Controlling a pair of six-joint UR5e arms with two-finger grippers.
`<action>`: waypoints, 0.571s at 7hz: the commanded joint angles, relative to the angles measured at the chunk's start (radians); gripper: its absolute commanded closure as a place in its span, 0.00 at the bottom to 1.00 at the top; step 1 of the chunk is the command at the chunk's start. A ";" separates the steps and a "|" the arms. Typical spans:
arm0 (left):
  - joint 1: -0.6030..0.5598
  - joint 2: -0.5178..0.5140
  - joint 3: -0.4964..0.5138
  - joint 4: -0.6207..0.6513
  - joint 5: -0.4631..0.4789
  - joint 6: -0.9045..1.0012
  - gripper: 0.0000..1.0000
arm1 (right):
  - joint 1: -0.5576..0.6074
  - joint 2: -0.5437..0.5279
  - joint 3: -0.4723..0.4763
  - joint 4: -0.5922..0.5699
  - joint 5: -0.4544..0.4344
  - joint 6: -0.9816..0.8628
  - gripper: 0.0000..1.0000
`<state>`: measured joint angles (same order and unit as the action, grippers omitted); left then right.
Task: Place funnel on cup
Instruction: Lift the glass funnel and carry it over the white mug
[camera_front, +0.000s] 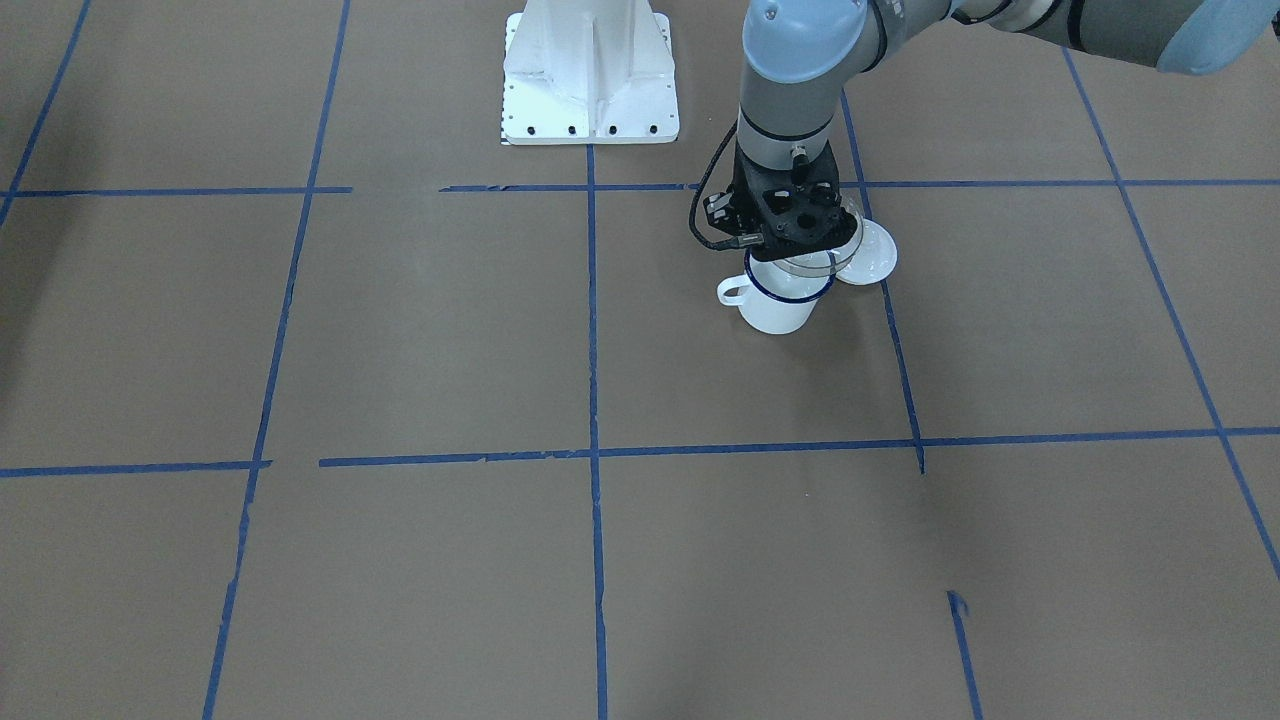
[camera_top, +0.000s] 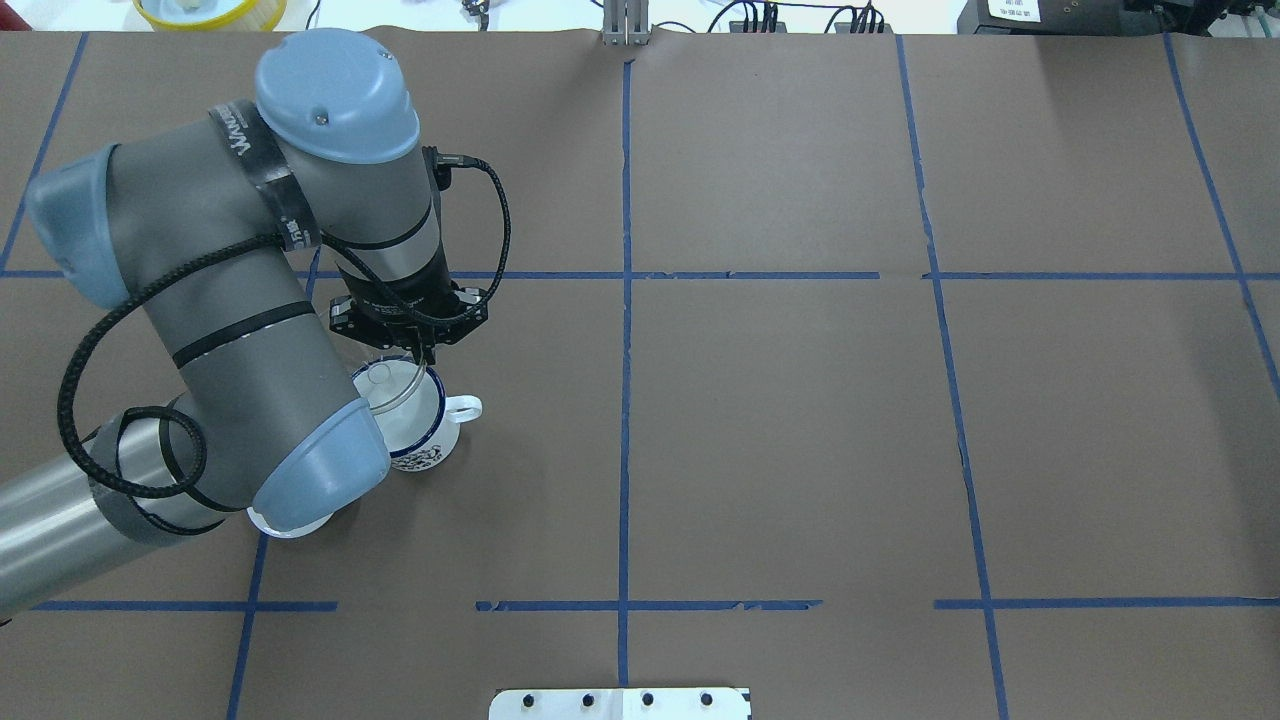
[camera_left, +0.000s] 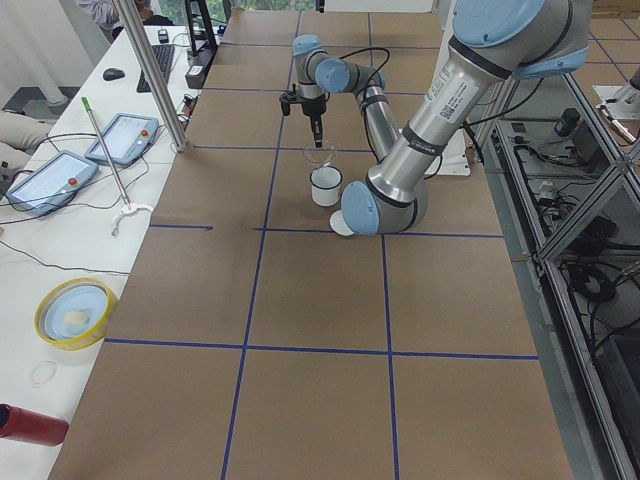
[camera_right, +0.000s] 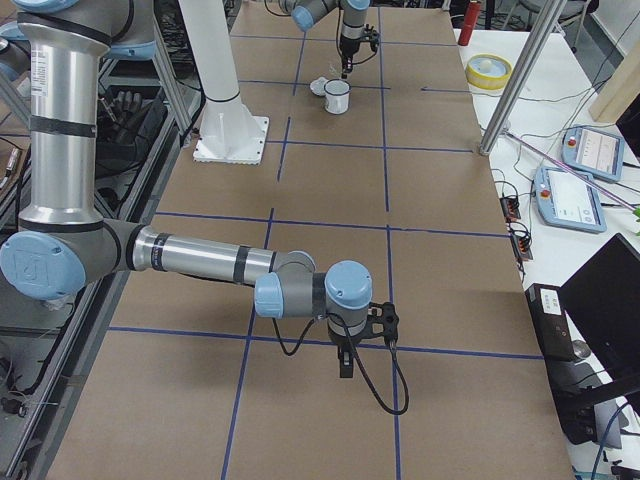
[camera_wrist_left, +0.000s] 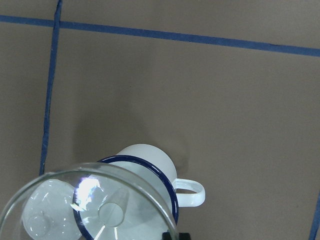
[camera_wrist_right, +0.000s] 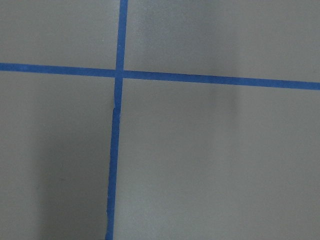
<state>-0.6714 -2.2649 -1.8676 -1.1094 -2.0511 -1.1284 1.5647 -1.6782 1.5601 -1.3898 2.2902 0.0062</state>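
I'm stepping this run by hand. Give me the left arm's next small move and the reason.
Probably lower the left gripper straight down. It holds the funnel above the cup, a gap between them showing in the left side view, and in the wrist view the spout sits inside the cup's blue rim.

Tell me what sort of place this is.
Probably a robotics lab: a table gridded with blue tape, a left arm and right arm over it, and control tablets alongside.

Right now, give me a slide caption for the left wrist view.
Clear funnel held just above the blue-rimmed white mug, not yet seated.
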 joint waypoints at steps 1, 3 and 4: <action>0.019 0.018 0.050 -0.087 0.000 -0.001 1.00 | 0.000 0.000 0.000 0.000 0.000 0.000 0.00; 0.039 0.040 0.061 -0.102 0.002 0.002 1.00 | 0.000 0.000 0.000 0.000 0.000 0.000 0.00; 0.044 0.071 0.061 -0.162 0.002 -0.001 1.00 | 0.000 0.000 0.000 0.000 0.000 0.000 0.00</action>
<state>-0.6356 -2.2243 -1.8094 -1.2202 -2.0499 -1.1273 1.5647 -1.6782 1.5601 -1.3898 2.2902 0.0061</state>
